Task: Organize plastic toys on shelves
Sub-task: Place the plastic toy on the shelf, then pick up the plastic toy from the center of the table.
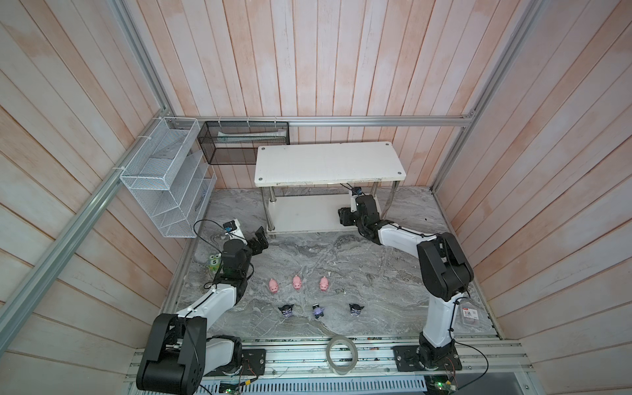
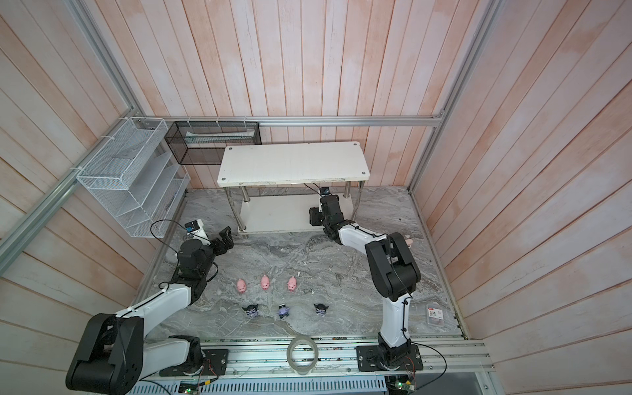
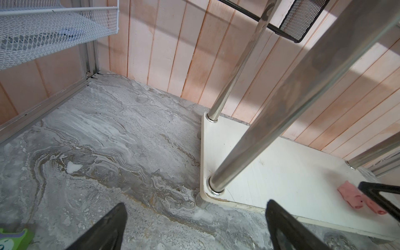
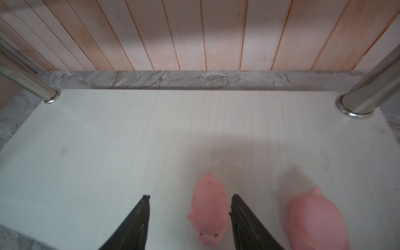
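Three pink pigs (image 1: pixel 273 285) (image 1: pixel 297 283) (image 1: pixel 323 284) stand in a row on the marble table, with three black-purple figurines (image 1: pixel 286 310) (image 1: pixel 318 310) (image 1: pixel 356 309) in front of them. The white shelves (image 1: pixel 328 164) stand at the back. My right gripper (image 4: pixel 190 197) reaches under the top board and is open over the lower board (image 4: pixel 129 140). A pig (image 4: pixel 208 207) rests on that board between its fingers, close to one and apart from the other. Another pig (image 4: pixel 316 218) lies beside it. My left gripper (image 3: pixel 195 203) hangs wide open and empty by the shelves' front left leg (image 3: pixel 281 129).
A green toy marked 5 (image 1: pixel 213 263) stands by the left arm. A white wire rack (image 1: pixel 167 178) and a black mesh basket (image 1: pixel 242 142) hang on the walls at back left. A tape roll (image 1: pixel 342 354) lies on the front rail, a small packet (image 1: pixel 470 314) at front right.
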`<state>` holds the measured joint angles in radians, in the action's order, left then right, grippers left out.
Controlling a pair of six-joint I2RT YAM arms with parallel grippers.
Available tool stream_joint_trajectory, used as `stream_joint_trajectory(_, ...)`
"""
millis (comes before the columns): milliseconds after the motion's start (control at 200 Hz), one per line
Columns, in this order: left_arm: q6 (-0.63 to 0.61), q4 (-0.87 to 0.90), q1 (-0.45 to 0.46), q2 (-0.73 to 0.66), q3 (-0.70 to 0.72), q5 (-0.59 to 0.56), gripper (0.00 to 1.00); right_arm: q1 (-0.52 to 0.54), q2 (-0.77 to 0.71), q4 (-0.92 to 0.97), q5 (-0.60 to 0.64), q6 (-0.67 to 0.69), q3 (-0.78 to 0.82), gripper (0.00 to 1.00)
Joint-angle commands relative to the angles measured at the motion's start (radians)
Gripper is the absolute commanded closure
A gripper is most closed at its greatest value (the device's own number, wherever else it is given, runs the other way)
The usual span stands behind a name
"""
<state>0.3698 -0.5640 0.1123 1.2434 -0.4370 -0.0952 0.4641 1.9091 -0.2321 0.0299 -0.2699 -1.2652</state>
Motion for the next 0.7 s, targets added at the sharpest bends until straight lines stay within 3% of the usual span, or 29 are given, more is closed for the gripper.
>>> stream_joint_trajectory(0, -0.011, 0.001, 0.002, -0.003, 0.007, -0.019, 0.0, 0.0, -0.104, -0.039, -0.038, -0.025, 0.042, 0.39)
stream_joint_trajectory(195, -0.012, 0.007, 0.002, -0.01, 0.009, -0.026, 0.0, 0.026, -0.269, -0.04, -0.053, -0.014, 0.18, 0.39)
stream_joint_trajectory(410, -0.01, 0.009, 0.003, -0.016, 0.006, -0.024, 0.0, 0.159, -0.45, 0.004, 0.027, -0.008, 0.376, 0.38)
stream_joint_trajectory(695, 0.014, 0.008, 0.002, -0.013, 0.001, -0.021, 0.0, 0.324, -0.457, 0.054, -0.015, -0.101, 0.48, 0.38)
